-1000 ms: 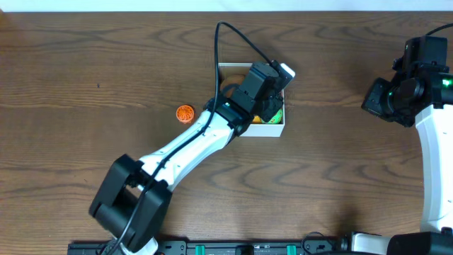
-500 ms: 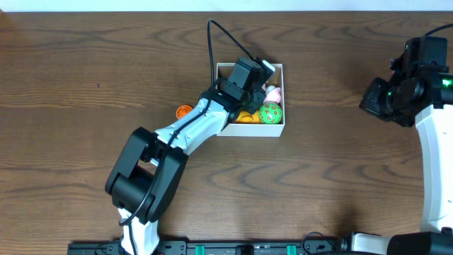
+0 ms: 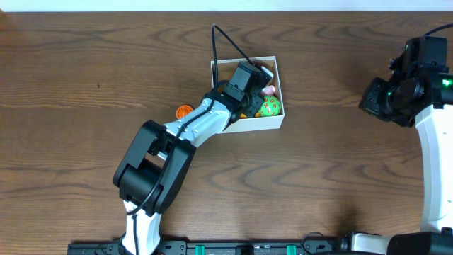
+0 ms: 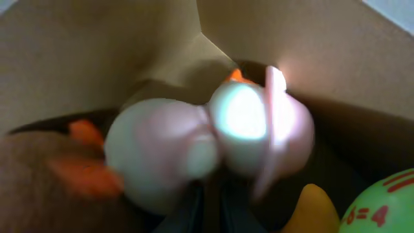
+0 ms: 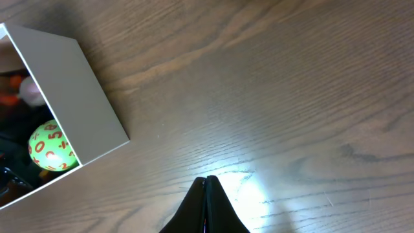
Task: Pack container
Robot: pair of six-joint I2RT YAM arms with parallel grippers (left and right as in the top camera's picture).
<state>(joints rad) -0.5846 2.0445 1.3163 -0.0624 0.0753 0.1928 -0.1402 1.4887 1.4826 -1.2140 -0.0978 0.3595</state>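
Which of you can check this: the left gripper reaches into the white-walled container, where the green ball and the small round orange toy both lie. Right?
One slip. The round orange toy lies on the table outside the container, apart from its wall, as the overhead view shows. The left gripper does reach into the container, and the green ball lies there.

Left wrist view blurred; glare patch on table [image 5: 252, 188] by right wrist.
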